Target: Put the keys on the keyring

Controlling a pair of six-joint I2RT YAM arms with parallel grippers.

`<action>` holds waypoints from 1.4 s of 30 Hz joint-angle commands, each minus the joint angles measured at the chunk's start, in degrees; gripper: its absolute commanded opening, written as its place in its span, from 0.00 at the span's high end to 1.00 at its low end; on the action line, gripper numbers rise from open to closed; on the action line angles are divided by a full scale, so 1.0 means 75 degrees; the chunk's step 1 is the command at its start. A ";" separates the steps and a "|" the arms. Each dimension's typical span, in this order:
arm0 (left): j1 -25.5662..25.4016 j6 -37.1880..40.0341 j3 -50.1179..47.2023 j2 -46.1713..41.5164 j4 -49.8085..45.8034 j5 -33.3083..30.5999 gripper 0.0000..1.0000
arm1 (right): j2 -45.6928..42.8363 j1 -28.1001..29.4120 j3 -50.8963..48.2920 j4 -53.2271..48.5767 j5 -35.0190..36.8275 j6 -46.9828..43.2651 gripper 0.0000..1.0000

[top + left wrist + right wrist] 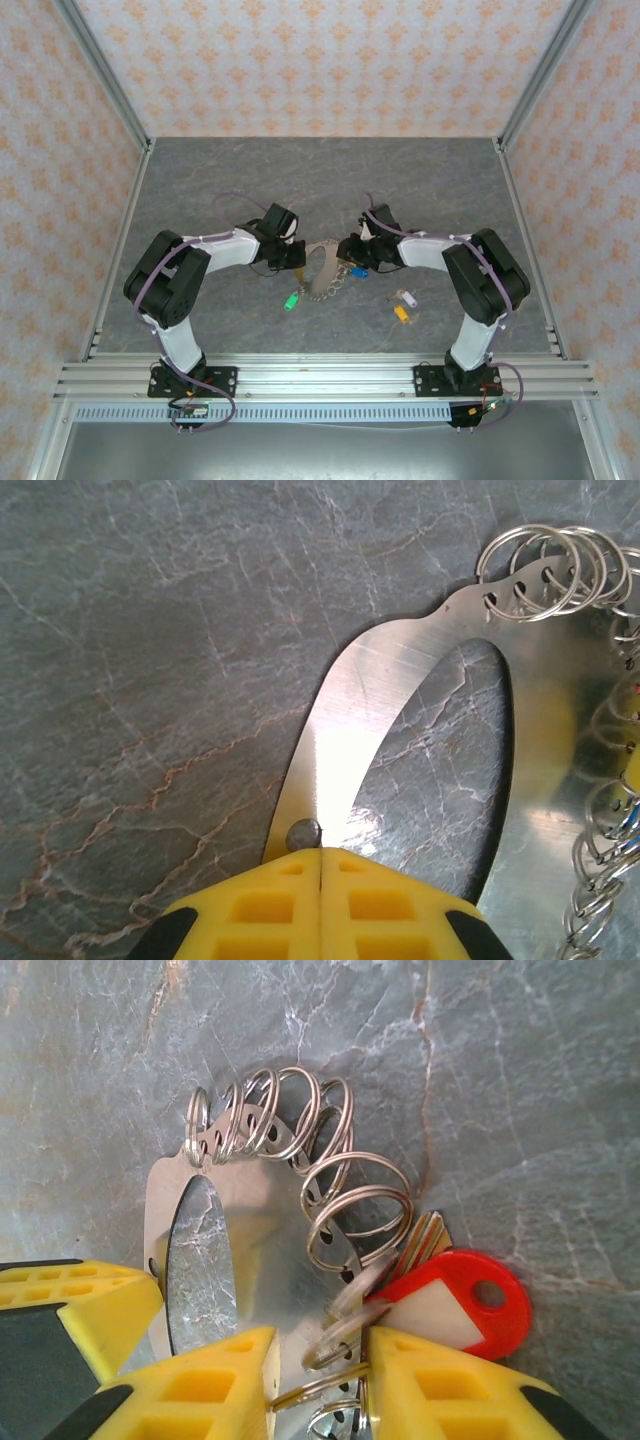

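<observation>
Left hand [320,865] is clamping the flat edge of the keyring [340,730], fingers pressed together on the metal. The keyring is lying on the tabletop [200,190] between both hands. Right hand [320,1360] is standing narrow around the small rings beside the red key [460,1310]; cannot tell whether it is pinching them. Green key [291,301] is lying just beside the keyring; yellow key [401,313] is lying apart.

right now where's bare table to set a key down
Bare: the far half of the table, up to the back wall, and the near patch between the green key and the left arm's base. Crowded: the middle, where left gripper and right gripper meet at the keyring.
</observation>
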 commanded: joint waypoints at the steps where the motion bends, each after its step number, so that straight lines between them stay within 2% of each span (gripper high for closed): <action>1: -0.0085 -0.0319 -0.0299 0.0141 0.0452 0.0364 0.95 | 0.0323 0.0139 -0.0369 0.0734 -0.0336 0.0311 0.75; 6: -0.0071 -0.0553 -0.0489 0.0009 0.0744 0.0440 0.96 | 0.0182 -0.0056 -0.0836 0.2033 -0.0902 0.0833 0.76; 10: -0.0041 -0.0733 -0.0598 -0.0069 0.1039 0.0628 0.96 | 0.0187 -0.0118 -0.0884 0.2564 -0.1568 0.0914 0.75; 18: 0.0169 -0.1083 -0.0817 -0.0333 0.1465 0.0763 0.97 | -0.0118 -0.0187 -0.1164 0.2941 -0.1577 0.0887 0.77; 25: 0.0236 -0.1094 -0.0820 -0.0321 0.1557 0.1028 0.98 | 0.0116 -0.0189 -0.1277 0.3504 -0.1379 0.1355 0.80; 28: 0.0236 -0.1135 -0.0848 -0.0310 0.1665 0.1150 0.97 | 0.0256 -0.0189 -0.1302 0.3803 -0.1325 0.1602 0.87; 35: 0.0236 -0.0952 -0.0788 -0.0703 0.1319 0.0928 0.96 | 0.0185 -0.0189 -0.1339 0.3555 -0.0970 0.1494 0.93; 38: 0.0240 -0.0801 -0.0780 -0.1047 0.1025 0.0608 0.95 | -0.0037 -0.0189 -0.1056 0.2354 -0.0537 0.0862 0.86; 42: 0.0275 -0.0679 -0.0874 -0.1779 0.0485 -0.0358 0.81 | -0.0275 -0.0188 -0.0366 0.0834 -0.0058 -0.0238 0.76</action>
